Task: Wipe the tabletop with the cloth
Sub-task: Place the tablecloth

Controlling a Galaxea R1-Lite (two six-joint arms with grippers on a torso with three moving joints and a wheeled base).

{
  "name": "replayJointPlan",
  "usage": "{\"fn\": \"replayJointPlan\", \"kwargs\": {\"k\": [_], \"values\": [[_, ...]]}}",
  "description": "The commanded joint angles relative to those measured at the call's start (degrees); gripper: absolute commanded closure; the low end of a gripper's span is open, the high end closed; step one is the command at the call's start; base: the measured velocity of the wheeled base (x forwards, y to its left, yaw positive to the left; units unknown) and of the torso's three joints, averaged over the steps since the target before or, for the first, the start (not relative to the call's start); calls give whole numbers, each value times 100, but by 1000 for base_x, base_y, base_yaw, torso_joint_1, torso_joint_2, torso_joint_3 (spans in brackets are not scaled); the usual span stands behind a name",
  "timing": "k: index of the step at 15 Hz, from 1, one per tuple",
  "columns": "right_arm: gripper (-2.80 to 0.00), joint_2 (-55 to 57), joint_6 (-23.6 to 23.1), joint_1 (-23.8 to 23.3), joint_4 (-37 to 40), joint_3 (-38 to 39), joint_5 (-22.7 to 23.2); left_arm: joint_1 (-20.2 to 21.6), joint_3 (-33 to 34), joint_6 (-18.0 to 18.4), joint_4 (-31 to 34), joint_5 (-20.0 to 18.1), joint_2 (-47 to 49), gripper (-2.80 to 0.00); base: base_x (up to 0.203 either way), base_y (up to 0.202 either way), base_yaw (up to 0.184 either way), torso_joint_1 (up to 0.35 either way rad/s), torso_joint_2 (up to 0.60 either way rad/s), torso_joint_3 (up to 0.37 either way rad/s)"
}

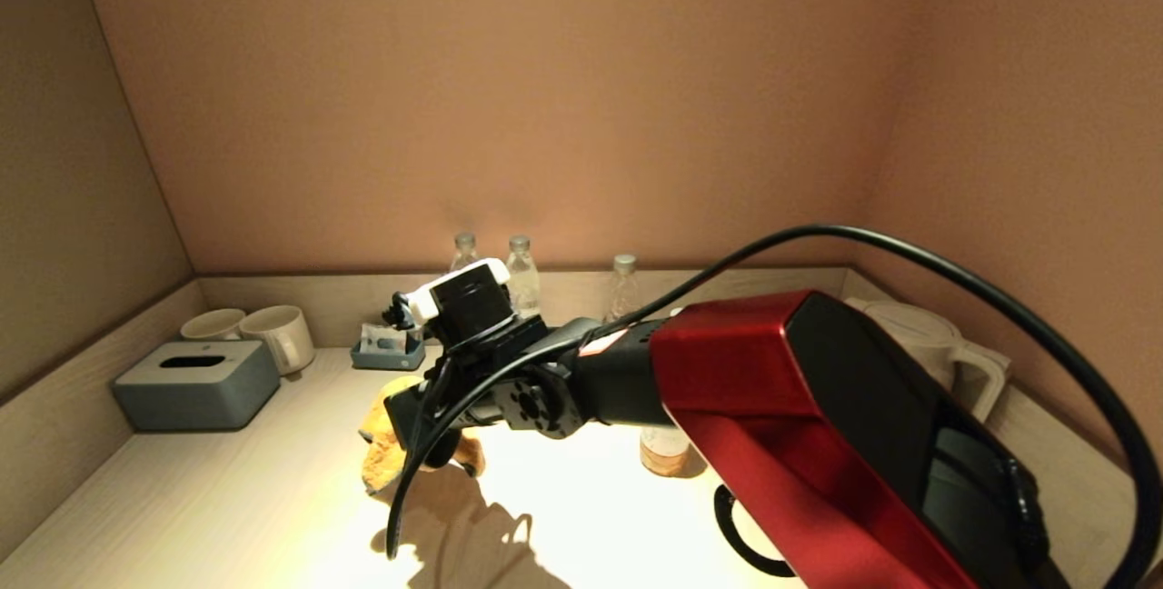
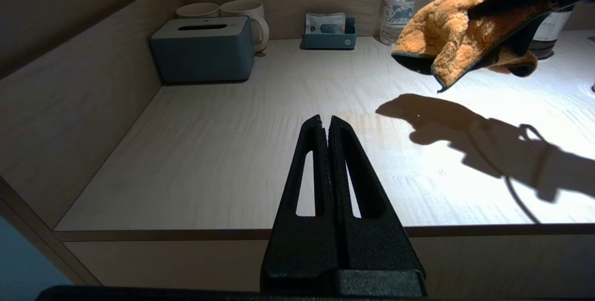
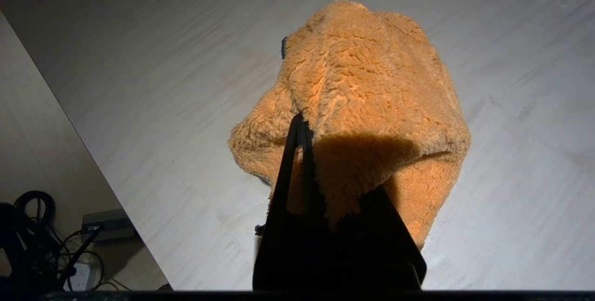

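My right gripper [image 1: 411,430] is shut on an orange fluffy cloth [image 1: 382,453] and holds it above the pale wooden tabletop [image 1: 273,498], left of centre. The cloth [image 3: 367,101] drapes over the right gripper [image 3: 309,127], hiding one finger, and hangs clear of the surface, with its shadow below it. In the left wrist view the cloth [image 2: 460,31] hangs at the far right. My left gripper [image 2: 325,122] is shut and empty, parked at the table's front edge; it does not show in the head view.
A grey tissue box [image 1: 195,384] and two cream mugs [image 1: 277,334] stand at the back left. A small blue tray [image 1: 388,353] and three water bottles [image 1: 520,275] line the back wall. A white kettle [image 1: 936,348] stands at the right, a bottle [image 1: 665,451] near the arm.
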State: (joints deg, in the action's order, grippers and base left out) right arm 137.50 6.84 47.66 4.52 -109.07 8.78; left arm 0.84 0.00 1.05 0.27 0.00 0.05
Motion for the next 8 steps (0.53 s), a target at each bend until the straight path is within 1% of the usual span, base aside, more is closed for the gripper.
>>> {"fn": "replayJointPlan", "kwargs": {"k": [1, 2, 4, 6, 8], "values": [[0, 369, -281, 98, -56, -190, -62, 4, 0, 1, 0, 0, 4, 0, 0, 0, 0, 0, 0, 0], [0, 427, -420, 139, -144, -184, -79, 4, 0, 1, 0, 0, 4, 0, 0, 0, 0, 0, 0, 0], [0, 427, -420, 139, -144, -184, -79, 4, 0, 1, 0, 0, 4, 0, 0, 0, 0, 0, 0, 0], [0, 567, -473, 200, -495, -184, -79, 4, 0, 1, 0, 0, 4, 0, 0, 0, 0, 0, 0, 0], [0, 594, -482, 262, -566, -184, -87, 4, 0, 1, 0, 0, 4, 0, 0, 0, 0, 0, 0, 0]]}}
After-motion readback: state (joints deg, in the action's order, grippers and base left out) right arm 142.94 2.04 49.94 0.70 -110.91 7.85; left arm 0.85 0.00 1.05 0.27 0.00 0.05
